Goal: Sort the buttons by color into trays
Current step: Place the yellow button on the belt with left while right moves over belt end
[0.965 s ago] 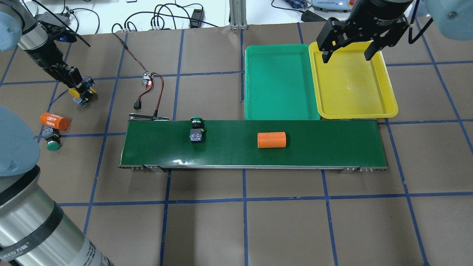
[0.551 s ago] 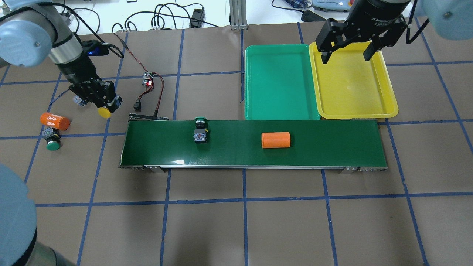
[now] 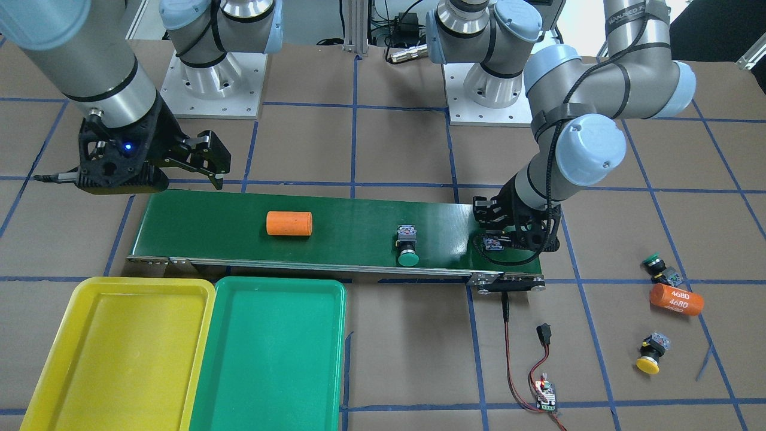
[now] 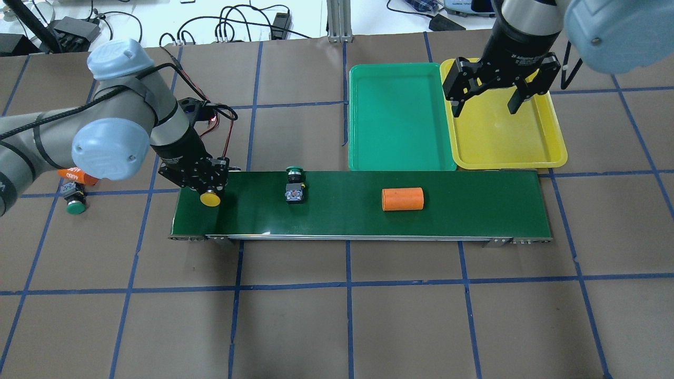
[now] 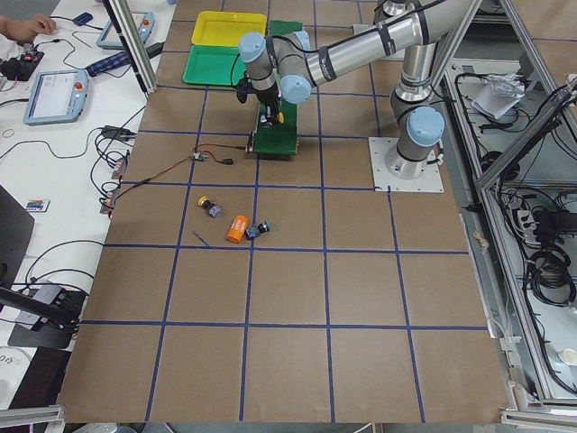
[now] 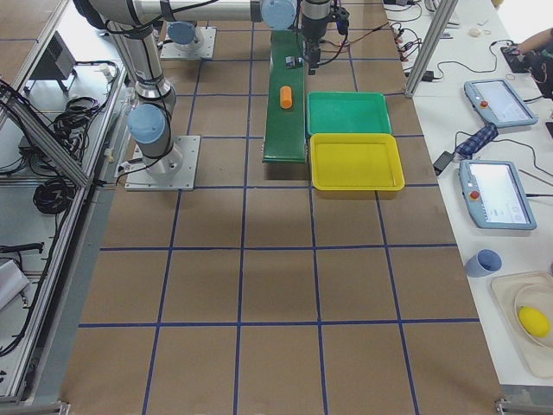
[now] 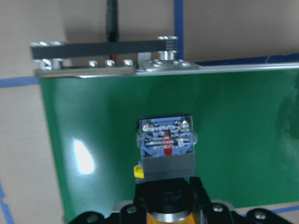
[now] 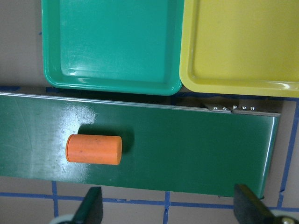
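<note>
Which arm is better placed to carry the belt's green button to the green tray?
Right, probably. The right gripper is open and empty above the belt, near the green tray. The left gripper, though nearer the green button, is shut on a yellow button.

On belt (image 4: 474, 208): orange cylinder (image 4: 403, 199), green button (image 4: 295, 185)

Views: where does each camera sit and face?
Front-facing: across the table, facing the robot; left gripper on its right.
Overhead: behind the robot, looking down; right gripper upper right.
Exterior left: table's end; left arm nearer.
Exterior right: opposite end; yellow tray nearer than green tray.
Left wrist: down on held yellow button.
Right wrist: down on orange cylinder, shared with overhead.
</note>
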### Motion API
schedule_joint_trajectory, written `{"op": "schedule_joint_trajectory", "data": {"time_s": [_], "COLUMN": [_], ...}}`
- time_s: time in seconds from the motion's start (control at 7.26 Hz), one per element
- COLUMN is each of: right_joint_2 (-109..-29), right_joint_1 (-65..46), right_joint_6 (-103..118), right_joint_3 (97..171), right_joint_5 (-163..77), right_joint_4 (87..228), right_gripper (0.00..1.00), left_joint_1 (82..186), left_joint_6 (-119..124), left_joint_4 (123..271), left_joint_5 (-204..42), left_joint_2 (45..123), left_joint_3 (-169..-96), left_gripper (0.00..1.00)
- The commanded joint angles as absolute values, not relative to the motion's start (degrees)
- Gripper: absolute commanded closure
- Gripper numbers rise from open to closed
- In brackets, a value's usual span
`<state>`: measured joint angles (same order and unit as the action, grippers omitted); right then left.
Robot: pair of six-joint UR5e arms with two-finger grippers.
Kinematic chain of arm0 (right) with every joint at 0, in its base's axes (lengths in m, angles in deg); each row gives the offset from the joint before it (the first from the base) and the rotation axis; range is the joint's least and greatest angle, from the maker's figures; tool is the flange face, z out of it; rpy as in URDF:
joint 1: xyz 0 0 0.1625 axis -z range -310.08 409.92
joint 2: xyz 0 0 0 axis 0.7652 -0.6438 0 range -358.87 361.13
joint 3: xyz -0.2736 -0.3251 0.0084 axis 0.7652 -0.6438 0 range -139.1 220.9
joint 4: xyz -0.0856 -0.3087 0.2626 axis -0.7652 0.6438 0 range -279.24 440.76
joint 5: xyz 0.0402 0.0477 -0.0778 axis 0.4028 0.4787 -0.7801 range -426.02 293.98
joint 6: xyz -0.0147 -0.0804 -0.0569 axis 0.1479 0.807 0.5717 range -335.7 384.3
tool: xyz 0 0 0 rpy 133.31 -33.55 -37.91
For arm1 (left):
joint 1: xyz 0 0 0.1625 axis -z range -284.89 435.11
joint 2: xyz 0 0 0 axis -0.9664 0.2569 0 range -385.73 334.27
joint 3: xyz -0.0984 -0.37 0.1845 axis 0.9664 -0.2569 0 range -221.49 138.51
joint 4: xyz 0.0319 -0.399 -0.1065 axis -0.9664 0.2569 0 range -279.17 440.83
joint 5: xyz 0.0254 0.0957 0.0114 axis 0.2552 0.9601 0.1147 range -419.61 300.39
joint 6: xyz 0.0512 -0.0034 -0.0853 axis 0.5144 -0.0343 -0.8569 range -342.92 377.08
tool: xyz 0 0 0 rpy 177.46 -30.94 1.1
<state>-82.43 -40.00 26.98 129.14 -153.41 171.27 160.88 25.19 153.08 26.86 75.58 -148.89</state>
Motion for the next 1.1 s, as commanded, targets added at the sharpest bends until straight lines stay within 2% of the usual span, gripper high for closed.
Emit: {"op": "schedule_joint_trajectory", "data": {"time_s": [0.0, 0.14, 0.41, 0.55, 0.96], "right_joint_2": [-82.01, -81.84, -82.19, -82.01, -84.54], "right_joint_1": [-40.08, -39.99, -39.81, -39.64, -39.28], "right_joint_6": [27.46, 27.46, 30.87, 35.07, 40.64], "right_joint_3": [132.30, 133.00, 136.16, 137.13, 146.51], "right_joint_5": [-153.65, -153.82, -153.56, -153.56, -155.67], "right_joint_4": [171.20, 170.59, 171.28, 172.07, 182.33], "right_gripper": [0.00, 0.00, 0.00, 0.00, 0.00], "left_joint_1": [162.30, 162.39, 160.73, 157.24, 149.22], "left_joint_6": [24.37, 23.42, 24.71, 31.77, 54.09], "left_joint_4": [147.37, 147.19, 148.41, 149.20, 149.29], "left_joint_5": [26.96, 26.62, 27.32, 27.58, 30.83], "left_joint_2": [77.09, 77.10, 75.87, 79.44, 92.35], "left_joint_3": [-150.74, -150.13, -147.07, -142.26, -124.87], "left_gripper": [0.53, 0.01, 0.00, 0.00, 0.00]}}
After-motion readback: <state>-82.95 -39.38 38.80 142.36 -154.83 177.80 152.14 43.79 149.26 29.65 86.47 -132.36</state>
